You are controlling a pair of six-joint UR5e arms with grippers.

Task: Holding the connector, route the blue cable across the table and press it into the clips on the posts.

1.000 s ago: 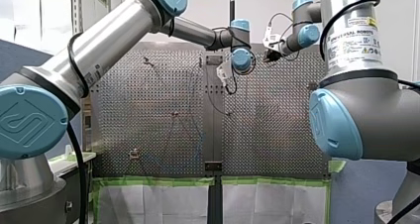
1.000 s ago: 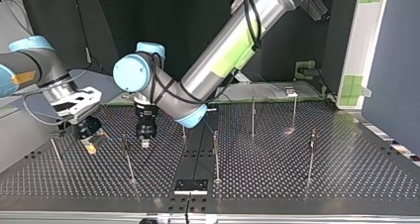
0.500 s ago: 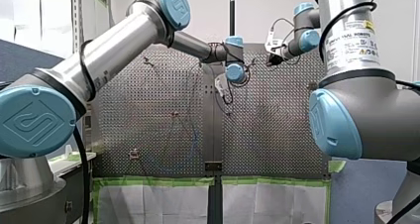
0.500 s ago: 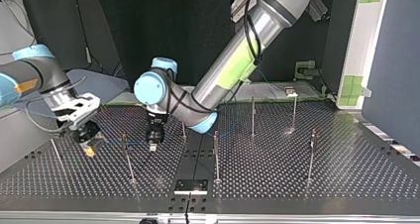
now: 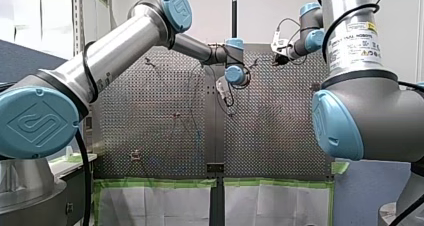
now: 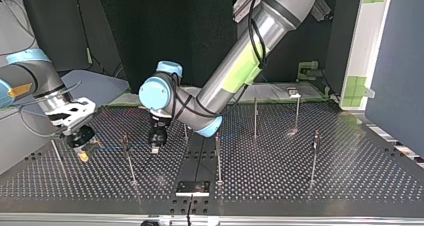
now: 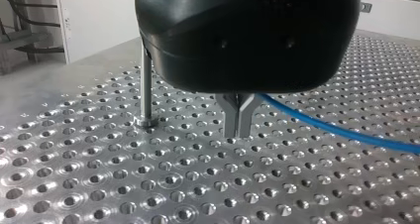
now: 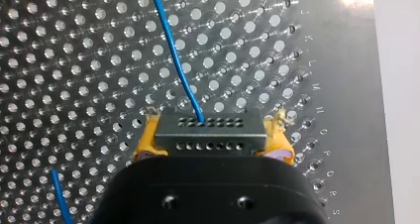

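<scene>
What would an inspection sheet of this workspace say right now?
Surface: perforated table, bare metal.
Job's things: connector clamped in my right gripper; posts upright on the table.
Clutter: small black plate at the top view's near table edge.
Grippers: right gripper jaws shut on connector, yellow pads; left gripper jaws shut on blue cable, beside a post.
Cables: blue cable runs from connector to left gripper, above the surface.
Surroundings: green tape on a white panel at the top view's right.

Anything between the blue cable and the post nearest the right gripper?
Nothing visible. In the top view the blue cable runs from the right gripper to the left gripper, passing right at the post between them; seating unclear.
</scene>
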